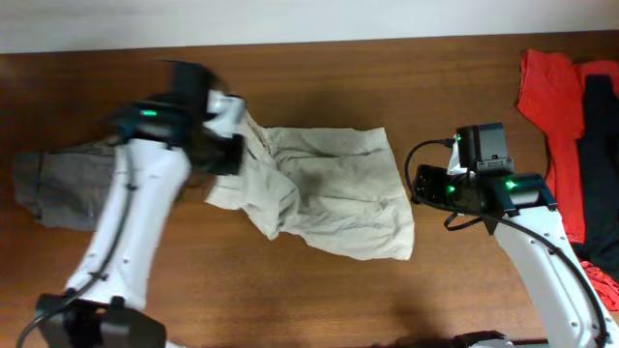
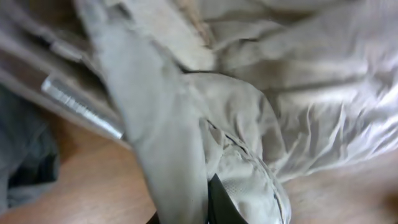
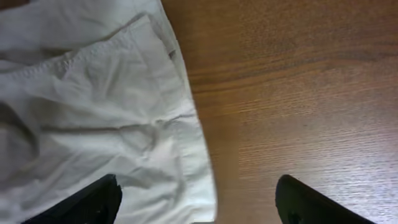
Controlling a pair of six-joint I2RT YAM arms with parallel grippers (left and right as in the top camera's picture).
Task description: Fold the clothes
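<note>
The table is dark brown wood, its grain running lengthwise and showing plainly in the right wrist view. Beyond the table's far edge runs a pale strip, perhaps a wall. In the left wrist view a silvery ribbed bar slants above the wood, too blurred to identify.

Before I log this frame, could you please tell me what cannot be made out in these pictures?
Left claw: left wrist view, blurred shorts drape over it, grip unclear.
Gray garment: overhead, left arm covers its right part.
Black garment: overhead, cut off by right edge.
</note>
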